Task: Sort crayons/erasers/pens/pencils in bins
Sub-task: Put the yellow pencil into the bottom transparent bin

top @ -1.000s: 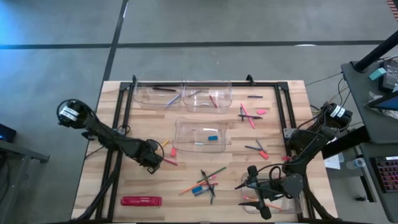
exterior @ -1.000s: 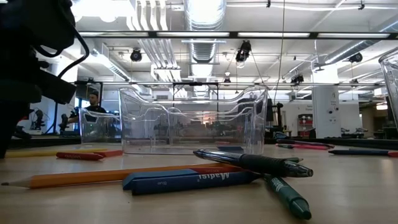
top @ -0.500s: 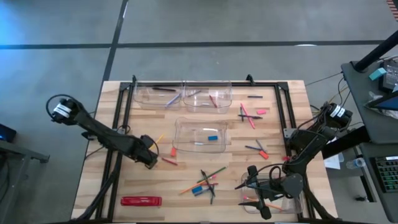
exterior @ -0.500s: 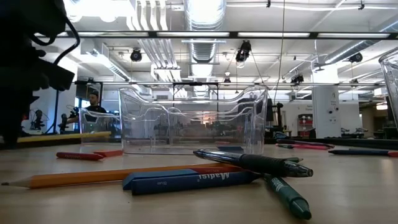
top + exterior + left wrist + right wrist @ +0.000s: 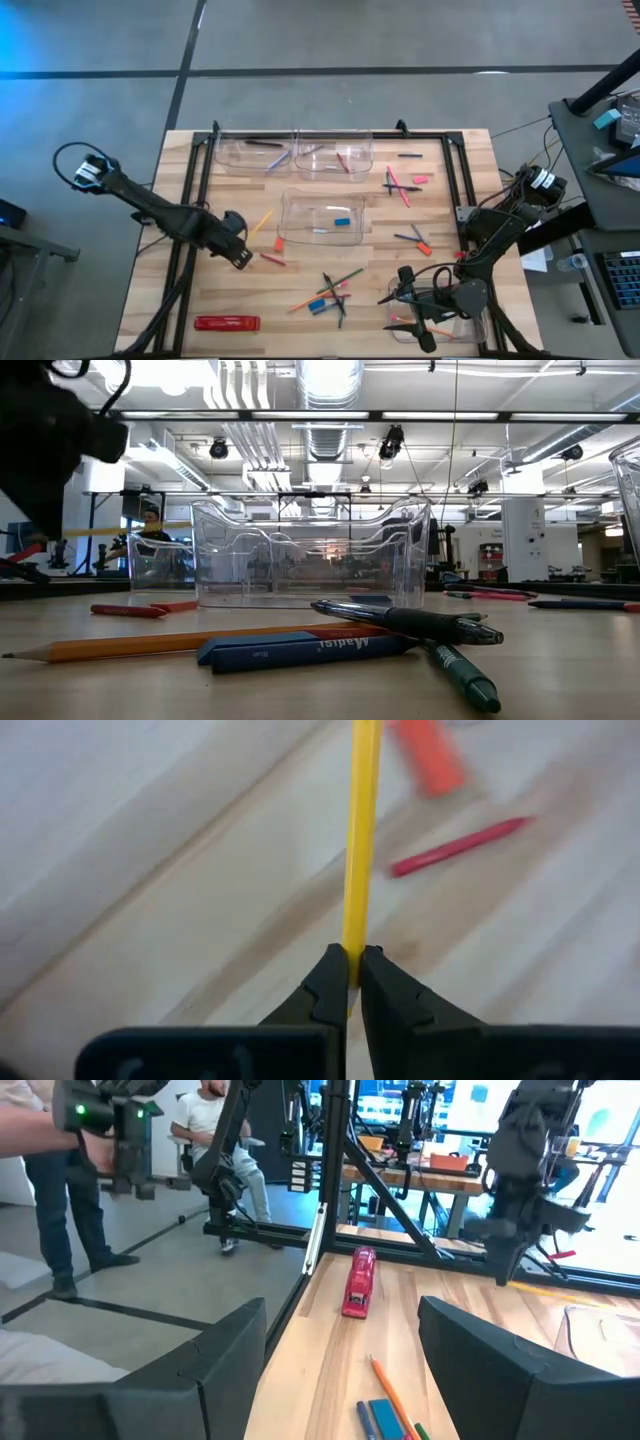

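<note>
My left gripper (image 5: 240, 250) is over the table's left half, shut on a yellow pencil (image 5: 262, 222) that hangs above the wood. In the low view the pencil (image 5: 130, 530) shows as a level line beside the dark arm. A red stick (image 5: 460, 845) and an orange eraser (image 5: 425, 755) lie on the table below. My right gripper (image 5: 340, 1315) waits open at the near right, over a clear bin (image 5: 445, 315). Three more bins stand farther off: far left (image 5: 255, 152), far middle (image 5: 335, 152) and centre (image 5: 322, 218). My left gripper pinches the pencil near one end (image 5: 352, 955) between its two fingertips. The fingers come from above, slanting steeply down. The rest of the pencil sticks out ahead of them toward the centre bin. It hangs about level, clear of the table.
A cluster of pens, pencils and crayons (image 5: 330, 295) lies near the front middle. A long red pack (image 5: 227, 323) sits at the near left. Pink sticks (image 5: 397, 185) and more small items lie right of the bins. A blue eraser (image 5: 342, 221) is in the centre bin.
My left gripper has risen and moved a little toward the table's far side, staying shut. The yellow pencil has gone up with it from table height to well above the wood, keeping about level.
</note>
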